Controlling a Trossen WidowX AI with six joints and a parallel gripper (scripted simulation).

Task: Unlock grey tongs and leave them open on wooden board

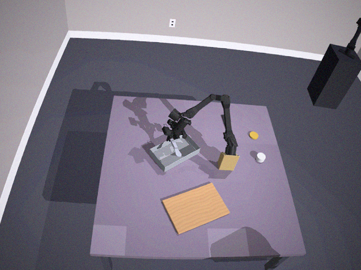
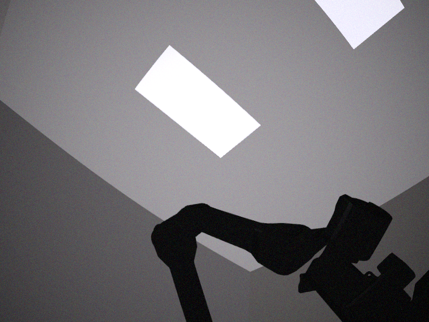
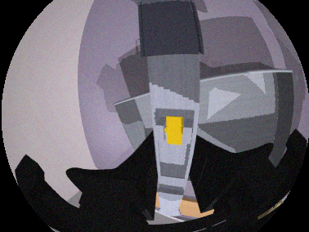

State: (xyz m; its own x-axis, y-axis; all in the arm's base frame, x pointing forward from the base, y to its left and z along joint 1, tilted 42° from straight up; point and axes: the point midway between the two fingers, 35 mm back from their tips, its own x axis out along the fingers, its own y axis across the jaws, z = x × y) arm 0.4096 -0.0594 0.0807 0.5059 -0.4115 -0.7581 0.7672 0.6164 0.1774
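The grey tongs [image 1: 175,148] [image 3: 173,82] are over the roasting tin [image 1: 182,161] [image 3: 245,102]. In the wrist view they run lengthwise, with a dark end at the top and a small yellow piece [image 3: 174,131] near the middle. Their arms look closed together. My gripper [image 1: 173,138] [image 3: 167,132] is shut on the tongs, one black finger on each side. The tongs seem to be just above the tin; the exact gap is unclear. The wooden board [image 1: 195,207] [image 3: 190,207] lies flat in front of the tin. The exterior view shows only the dark arm against the ceiling.
A tan block [image 1: 228,162] stands at the arm's base, right of the tin. A yellow disc [image 1: 253,135] and a white cylinder [image 1: 260,157] are farther right on the purple table [image 1: 134,190]. A dark pedestal [image 1: 337,79] stands on the floor beyond the table.
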